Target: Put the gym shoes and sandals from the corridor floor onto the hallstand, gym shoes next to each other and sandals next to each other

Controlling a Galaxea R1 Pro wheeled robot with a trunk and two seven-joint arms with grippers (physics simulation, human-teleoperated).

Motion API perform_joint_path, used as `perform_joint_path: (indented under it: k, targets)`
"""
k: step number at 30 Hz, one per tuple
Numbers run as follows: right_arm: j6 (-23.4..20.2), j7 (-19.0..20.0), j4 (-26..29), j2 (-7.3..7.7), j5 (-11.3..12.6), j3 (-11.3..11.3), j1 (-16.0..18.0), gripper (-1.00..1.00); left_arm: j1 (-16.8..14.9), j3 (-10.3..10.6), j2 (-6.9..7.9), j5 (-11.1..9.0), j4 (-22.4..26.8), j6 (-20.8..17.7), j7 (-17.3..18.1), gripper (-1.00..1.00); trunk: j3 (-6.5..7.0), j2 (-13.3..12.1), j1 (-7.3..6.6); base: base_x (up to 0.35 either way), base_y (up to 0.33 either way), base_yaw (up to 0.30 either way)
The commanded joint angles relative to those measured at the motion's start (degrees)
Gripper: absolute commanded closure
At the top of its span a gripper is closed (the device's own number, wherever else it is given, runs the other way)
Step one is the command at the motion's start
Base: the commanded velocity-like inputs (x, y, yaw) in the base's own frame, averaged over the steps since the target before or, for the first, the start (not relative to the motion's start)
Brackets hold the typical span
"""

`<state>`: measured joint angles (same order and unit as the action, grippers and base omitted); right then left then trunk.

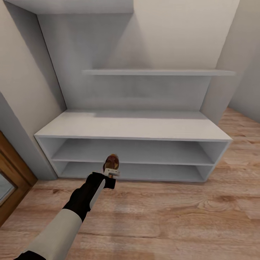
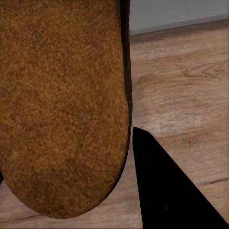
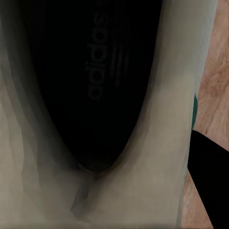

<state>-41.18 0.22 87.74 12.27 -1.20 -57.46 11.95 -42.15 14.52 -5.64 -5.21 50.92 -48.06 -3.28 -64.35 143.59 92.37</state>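
Observation:
The hallstand point(image 1: 133, 126) stands straight ahead against the wall, a long low white unit with two open shelves and a floating shelf point(image 1: 159, 72) above. My left gripper point(image 1: 111, 172) is shut on a sandal point(image 1: 112, 161), held above the corridor floor point(image 1: 162, 216) in front of the lower shelves. In the left wrist view its tan footbed point(image 2: 62, 105) sits beside one of the black fingers point(image 2: 167, 191). The right wrist view looks into a gym shoe point(image 3: 157, 157) with a dark printed insole, pressed against one of the black fingers point(image 3: 207, 176); a teal edge shows.
A brown wooden door frame point(image 1: 11, 180) stands at the left, close to the hallstand's end. Grey walls enclose the unit on the left and partly on the right. Wood-plank floor stretches to the right of my left arm.

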Motion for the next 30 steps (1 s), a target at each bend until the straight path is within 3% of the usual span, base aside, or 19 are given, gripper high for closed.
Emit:
perform_joint_path:
  k: [1,9,17,30]
  targets:
    - [-0.31,0.02,0.06,0.00,-0.12,-0.02,0.04,1.00,-0.03,0.07,0.02,-0.33,0.06,-0.28,-0.15,1.00,-0.05,0.02,0.02,0.342,0.028,0.000]
    - [-0.31,0.02,0.06,0.03,-0.12,-0.02,0.05,1.00,-0.03,0.07,0.02,-0.33,0.05,-0.28,-0.15,1.00,-0.05,0.02,0.02,0.294,0.085,0.000]
    - [-0.31,0.02,0.06,0.03,-0.12,-0.10,0.04,1.00,-0.03,0.07,0.10,-0.33,0.05,-0.28,-0.15,1.00,-0.05,0.02,0.02,0.053,0.005,0.000]
    - [-0.31,-0.01,0.06,0.04,-0.12,-0.11,0.01,1.00,-0.03,0.07,0.10,-0.35,-0.03,-0.28,-0.15,1.00,-0.05,0.02,0.02,0.332,0.000,0.000]
